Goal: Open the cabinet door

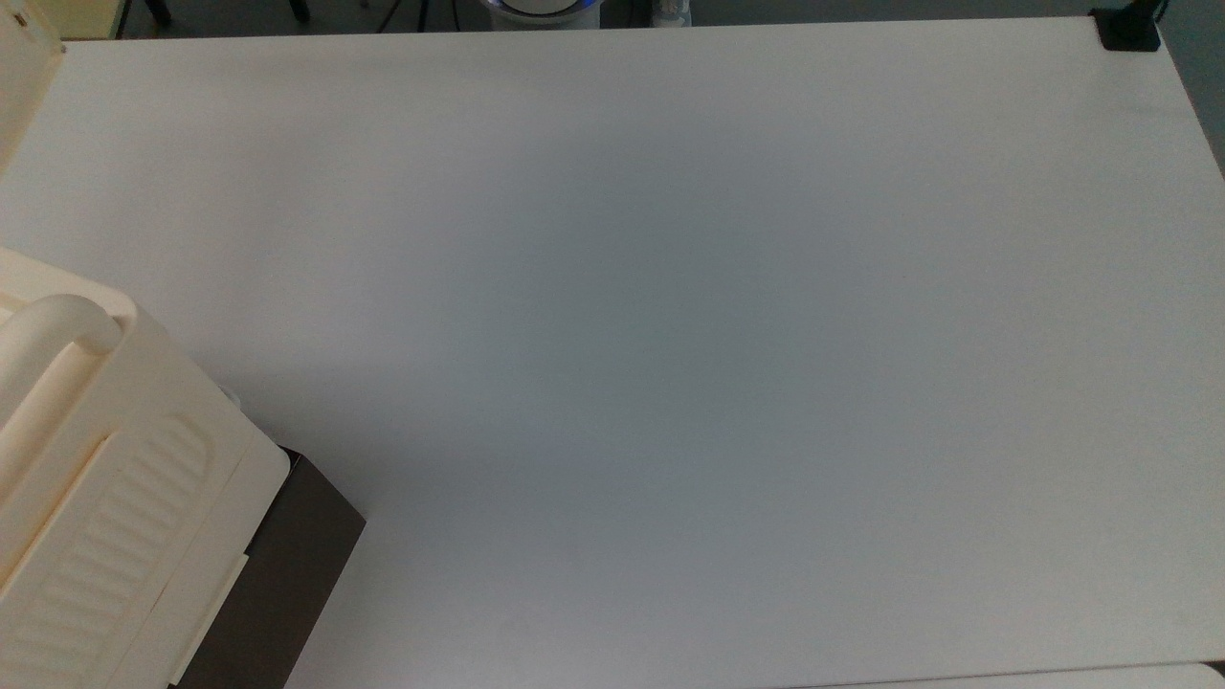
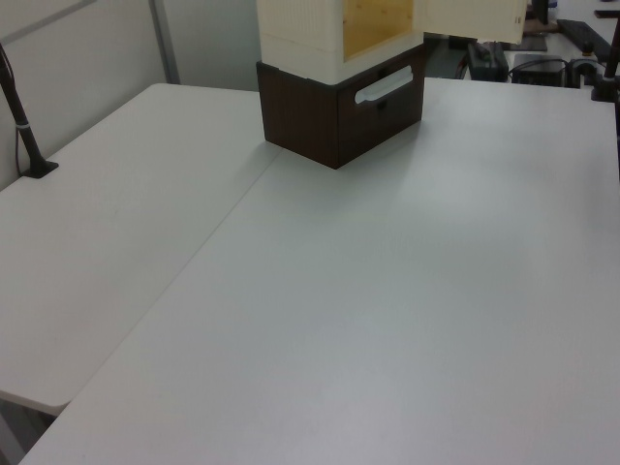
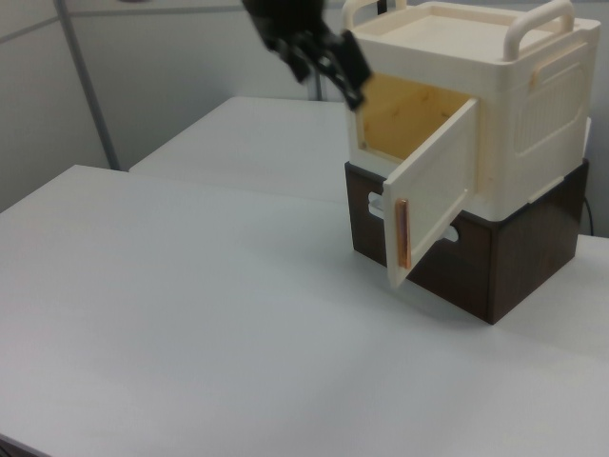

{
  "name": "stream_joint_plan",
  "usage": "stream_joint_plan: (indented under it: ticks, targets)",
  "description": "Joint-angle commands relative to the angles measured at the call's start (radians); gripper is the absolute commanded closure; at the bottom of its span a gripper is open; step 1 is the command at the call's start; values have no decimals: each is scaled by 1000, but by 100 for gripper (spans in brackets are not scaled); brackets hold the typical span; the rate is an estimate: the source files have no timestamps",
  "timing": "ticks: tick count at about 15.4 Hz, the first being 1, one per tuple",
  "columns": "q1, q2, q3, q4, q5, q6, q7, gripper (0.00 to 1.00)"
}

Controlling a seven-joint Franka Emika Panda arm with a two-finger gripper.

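OPEN FOR BUSINESS: The cabinet door (image 3: 433, 186) stands swung well out from the front of the cabinet (image 3: 533, 124), baring a yellowish interior. In the right view it is hinged at the right of the opening, and the copper strip (image 3: 402, 233) on its free edge faces the camera. The cream box sits on a dark brown block (image 3: 495, 262) near one corner of the white surface (image 3: 190, 314). The robot's black pincer (image 3: 347, 76) hangs in the air just beside the cabinet's upper front corner, at the right view's left of the opening. It is apart from the door and holds nothing that can be made out. It is spread fully open.

With the door this wide, the opening looks as good as done, and the step in hand is most likely getting the arm clear. Doing that well means drawing up and away from the box on a path that passes neither the door's free edge nor the looped handle (image 3: 542, 9) on top. If a wider swing is wanted, a light push near the copper strip, following the door's arc about its hinge, should do. Anything harder could shift the cabinet, which appears only to rest on the block.
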Motion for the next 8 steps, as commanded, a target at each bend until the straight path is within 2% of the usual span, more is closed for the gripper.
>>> stream_joint_plan:
  ticks: [1, 3, 6, 8]
  targets:
    - [70, -30, 93, -12, 17, -79, 113, 0]
    - [130, -30, 136, -38, 10, -103, 158, 0]
    - [251, -29, 144, -108, -41, -110, 239, 0]
    - [300, -24, 145, -153, -53, -111, 235, 0]
